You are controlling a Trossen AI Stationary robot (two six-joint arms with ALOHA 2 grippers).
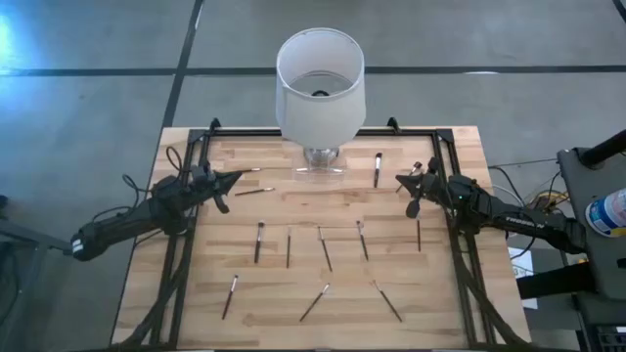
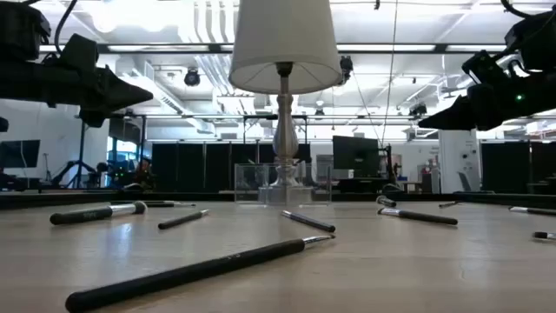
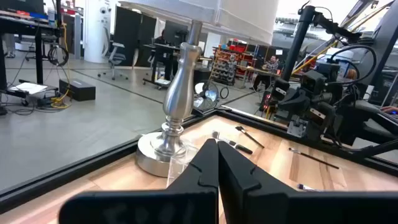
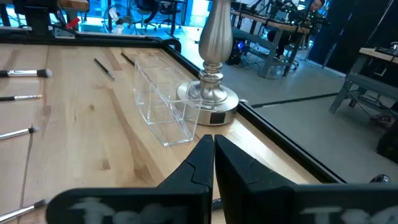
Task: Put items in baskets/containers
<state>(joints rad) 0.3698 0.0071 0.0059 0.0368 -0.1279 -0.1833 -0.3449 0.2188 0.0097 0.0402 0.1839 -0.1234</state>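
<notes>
Several thin dark brushes with pale tips lie flat and scattered on the wooden table [image 1: 196, 313], among them one [image 1: 259, 241] left of centre, one [image 1: 325, 248] in the middle and one [image 1: 378, 168] at the far right. A small clear box-shaped container [image 4: 165, 102] stands on the table just in front of the lamp's silver foot [image 4: 214, 93]. My left gripper [image 1: 237, 178] hovers shut above the table's far left part. My right gripper [image 1: 399, 181] hovers shut above the far right part. Both point toward the middle and hold nothing.
A table lamp with a large white shade [image 1: 321, 83] stands at the middle of the far edge, its shade overhanging the container. A black frame [image 1: 460, 264] runs along the table's left, right and far sides. Bare wood lies between the brushes.
</notes>
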